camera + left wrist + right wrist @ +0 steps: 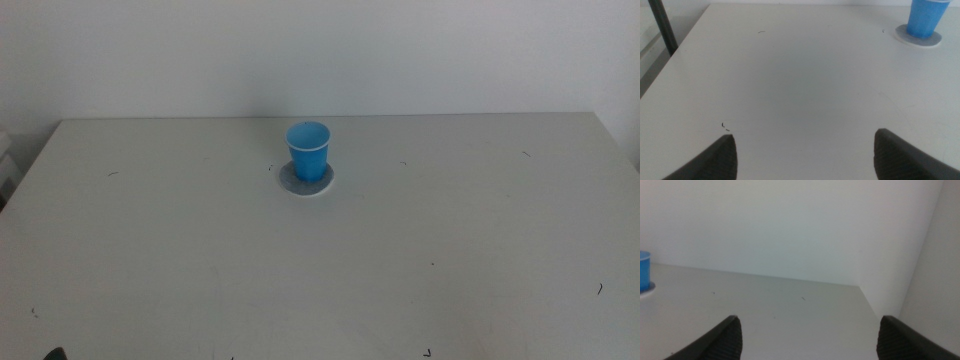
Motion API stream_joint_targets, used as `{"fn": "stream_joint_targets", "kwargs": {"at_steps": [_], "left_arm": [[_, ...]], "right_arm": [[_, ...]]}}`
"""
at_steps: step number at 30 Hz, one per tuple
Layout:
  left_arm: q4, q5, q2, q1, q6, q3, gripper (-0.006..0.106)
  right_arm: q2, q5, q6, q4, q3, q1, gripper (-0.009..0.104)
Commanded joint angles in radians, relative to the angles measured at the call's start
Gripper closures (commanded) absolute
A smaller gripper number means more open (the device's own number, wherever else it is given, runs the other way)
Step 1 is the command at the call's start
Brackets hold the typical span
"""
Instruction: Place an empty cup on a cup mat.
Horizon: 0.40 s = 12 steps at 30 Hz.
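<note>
The blue cup [309, 150] stands upright on the grey round cup mat [306, 181] near the table's far middle. No gripper touches it. It also shows in the left wrist view [925, 18] on the mat [918, 38], and at the edge of the right wrist view [644, 270]. My left gripper [805, 155] is open and empty, low over the near left part of the table, far from the cup. My right gripper [807, 337] is open and empty, over the table's right side near the wall corner. Only the tip of my left gripper reaches into the middle view.
The grey table [450, 250] bears only small dark marks. A white wall [320, 50] runs behind its far edge. A dark post [662, 27] stands beyond the table's left edge in the left wrist view.
</note>
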Motion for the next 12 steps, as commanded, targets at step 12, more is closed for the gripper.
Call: {"fn": "stream_joint_targets", "kwargs": {"at_steps": [12], "left_arm": [[0.000, -0.067, -0.003, 0.001, -0.011, -0.006, -0.005]], "right_arm": [[-0.026, 0.028, 0.009, -0.007, -0.006, -0.007, 0.001]]}}
